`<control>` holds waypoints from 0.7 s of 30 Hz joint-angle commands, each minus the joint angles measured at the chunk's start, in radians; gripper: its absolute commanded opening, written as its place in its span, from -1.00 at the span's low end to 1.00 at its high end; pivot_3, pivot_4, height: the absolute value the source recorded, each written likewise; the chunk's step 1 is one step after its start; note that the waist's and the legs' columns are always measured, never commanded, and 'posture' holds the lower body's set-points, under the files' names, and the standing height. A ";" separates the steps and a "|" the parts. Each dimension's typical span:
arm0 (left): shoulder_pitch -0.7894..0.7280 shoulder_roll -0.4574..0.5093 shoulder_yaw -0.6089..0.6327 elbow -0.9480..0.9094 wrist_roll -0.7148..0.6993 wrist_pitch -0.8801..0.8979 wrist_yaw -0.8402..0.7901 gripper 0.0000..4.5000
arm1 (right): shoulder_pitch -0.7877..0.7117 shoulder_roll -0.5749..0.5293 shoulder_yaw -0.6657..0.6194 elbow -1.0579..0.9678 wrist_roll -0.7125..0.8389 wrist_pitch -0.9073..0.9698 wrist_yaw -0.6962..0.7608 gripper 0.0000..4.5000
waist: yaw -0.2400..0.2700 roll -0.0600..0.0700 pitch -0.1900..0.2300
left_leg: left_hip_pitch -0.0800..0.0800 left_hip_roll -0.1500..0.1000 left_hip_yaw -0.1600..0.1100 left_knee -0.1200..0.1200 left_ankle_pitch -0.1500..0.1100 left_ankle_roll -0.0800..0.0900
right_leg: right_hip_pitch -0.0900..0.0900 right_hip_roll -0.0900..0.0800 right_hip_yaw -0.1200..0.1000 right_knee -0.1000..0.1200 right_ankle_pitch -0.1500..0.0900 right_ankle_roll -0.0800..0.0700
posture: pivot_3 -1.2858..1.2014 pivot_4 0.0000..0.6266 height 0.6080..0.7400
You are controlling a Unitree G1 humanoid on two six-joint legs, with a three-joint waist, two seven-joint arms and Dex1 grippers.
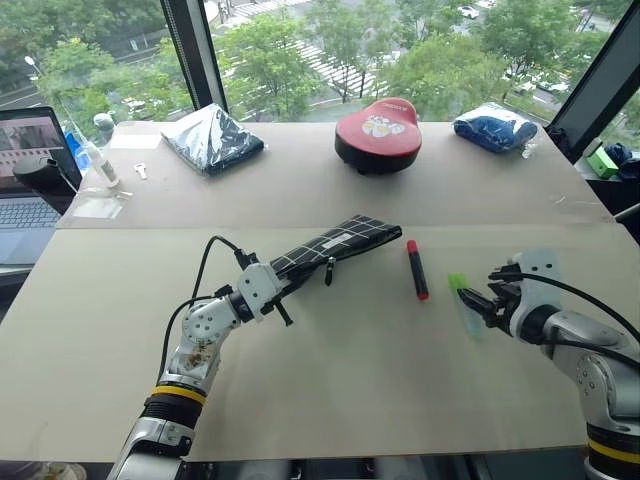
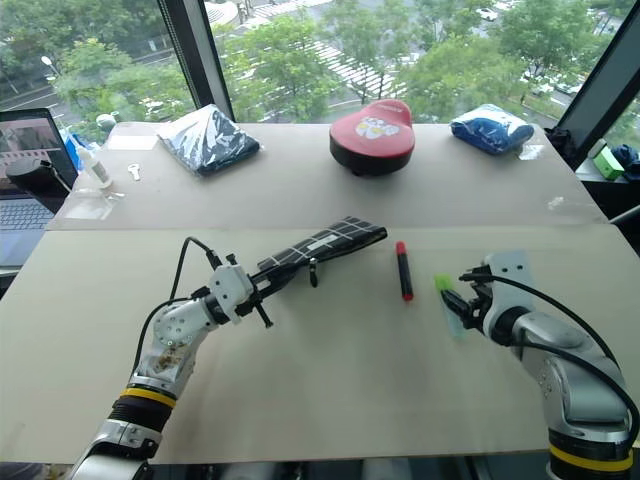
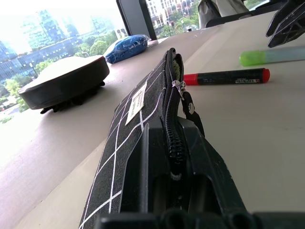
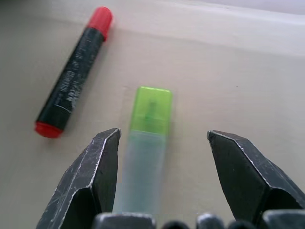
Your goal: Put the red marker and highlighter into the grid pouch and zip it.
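The highlighter (image 4: 143, 152) lies flat on the table (image 1: 330, 380), between the spread fingers of the right pincer (image 4: 162, 157), not yet gripped. It looks light, rigid and smooth: best pinched across the barrel. The red marker (image 1: 416, 269) lies just beside. The left pincer (image 1: 262, 290) is clenched on the soft grid pouch (image 1: 335, 245).

The grid pouch (image 3: 128, 129) looks like matt woven cloth. The highlighter (image 4: 145, 143) is frosted translucent plastic. The red marker (image 4: 71, 78) is smooth plastic.

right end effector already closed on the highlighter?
No, the right end effector stands open, its fingers either side of the highlighter.
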 commanded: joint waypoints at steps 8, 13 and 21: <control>0.008 -0.001 0.011 -0.025 -0.018 -0.016 0.004 -1.00 | 0.012 0.025 -0.001 0.025 0.015 -0.036 0.015 0.44 | 0.000 0.000 0.000 | 0.000 0.000 0.000 0.000 0.000 0.000 | 0.000 0.000 0.000 0.000 0.000 0.000 | 0.03 -0.52 1.00; 0.013 0.001 0.016 -0.026 -0.016 -0.015 0.009 -1.00 | 0.047 0.017 0.050 0.039 -0.006 -0.033 0.031 0.44 | 0.000 0.000 0.000 | 0.000 0.000 0.000 0.000 0.000 0.000 | 0.000 0.000 0.000 0.000 0.000 0.000 | 0.03 -0.52 1.00; 0.004 -0.001 0.020 -0.028 -0.014 -0.011 0.018 -1.00 | 0.037 -0.005 0.105 0.168 -0.076 -0.015 -0.017 0.14 | 0.001 -0.006 -0.004 | 0.011 0.002 -0.001 0.000 -0.002 0.002 | 0.013 0.000 -0.001 -0.003 -0.001 0.001 | 0.03 -0.52 1.00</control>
